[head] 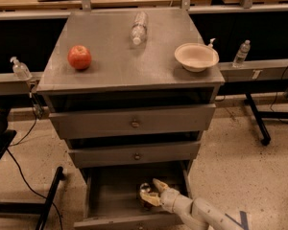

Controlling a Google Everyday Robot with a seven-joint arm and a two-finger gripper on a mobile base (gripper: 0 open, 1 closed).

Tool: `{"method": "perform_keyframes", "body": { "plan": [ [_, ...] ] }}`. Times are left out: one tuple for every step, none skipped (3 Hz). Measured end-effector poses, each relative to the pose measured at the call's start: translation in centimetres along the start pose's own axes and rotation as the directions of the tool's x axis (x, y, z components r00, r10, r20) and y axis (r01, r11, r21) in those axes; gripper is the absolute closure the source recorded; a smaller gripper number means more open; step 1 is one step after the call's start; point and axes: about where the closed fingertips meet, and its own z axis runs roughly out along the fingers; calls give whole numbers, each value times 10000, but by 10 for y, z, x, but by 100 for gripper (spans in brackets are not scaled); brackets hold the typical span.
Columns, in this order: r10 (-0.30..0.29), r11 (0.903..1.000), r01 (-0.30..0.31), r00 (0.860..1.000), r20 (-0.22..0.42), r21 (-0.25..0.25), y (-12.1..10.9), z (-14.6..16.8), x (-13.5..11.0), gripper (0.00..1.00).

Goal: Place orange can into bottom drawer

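The bottom drawer (110, 198) of the grey cabinet (129, 66) is pulled open. The two upper drawers are nearly closed. The orange can (144, 187) stands upright inside the bottom drawer, right of its middle, with its silver top showing and its body in shadow. My gripper (149, 190) reaches into the drawer from the lower right. Its cream fingers (149, 198) are wide open beside the can, low in the drawer.
On the cabinet top are a red apple (79, 57), a clear water bottle lying down (138, 27) and a beige bowl (196, 56). Small bottles (241, 53) stand on rails at both sides. A black stand leg (50, 200) and cable lie on the floor to the left.
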Motion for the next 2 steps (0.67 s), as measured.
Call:
{"method": "perform_keyframes", "body": {
  "plan": [
    [3, 10000, -3, 10000, 4, -23, 1, 1, 0, 0],
    [3, 10000, -3, 10000, 4, -23, 1, 1, 0, 0]
  ]
}}
